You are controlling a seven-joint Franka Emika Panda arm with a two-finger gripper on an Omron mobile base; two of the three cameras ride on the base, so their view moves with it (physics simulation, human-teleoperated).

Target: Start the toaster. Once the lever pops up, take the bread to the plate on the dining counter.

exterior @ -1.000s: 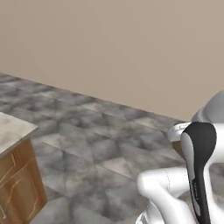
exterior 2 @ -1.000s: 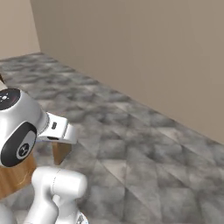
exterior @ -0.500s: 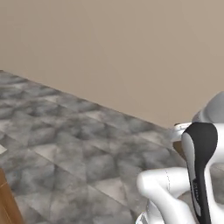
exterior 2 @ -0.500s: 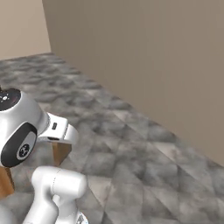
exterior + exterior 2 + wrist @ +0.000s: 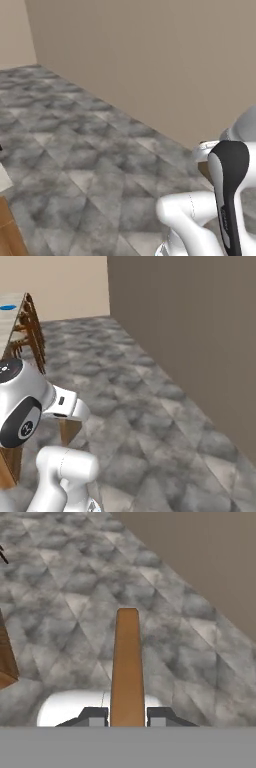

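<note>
— Brown, edge-on, that is how the bread (image 5: 127, 667) shows in the hand view; a thin light-brown slice standing up between the two dark fingertips (image 5: 93, 716) of the gripper (image 5: 127, 718).

— Is it actually pinched, or just near the tips?

— Pinched; the jaws are drawn in against its two flat faces, one tip touching each side, and the slice sticks out straight ahead of them, along the line the hand looks.

— What lies beyond it?

— Grey mottled floor tiles (image 5: 75, 587) well below the slice, and a plain beige wall (image 5: 210, 557) running off to the upper right; a bit of brown wood (image 5: 6, 662) cuts in at the left edge of that view; I cannot tell what it belongs to.

— And the plate?

— Far off; in the right base view a flat bright blue plate (image 5: 8, 307) sits on the pale top of the dining counter (image 5: 11, 323) at the upper left, with brown wooden chairs (image 5: 31, 331) lined up along the counter's side; it is well apart from the arm.

— Can you see the hand from the base cameras?

— In the left base view a white piece of the wrist with a sliver of brown just beside it shows at the right, above the arm's (image 5: 227, 200) black-and-white link; it is too small to read the jaws there; the hand view settles that.
</note>
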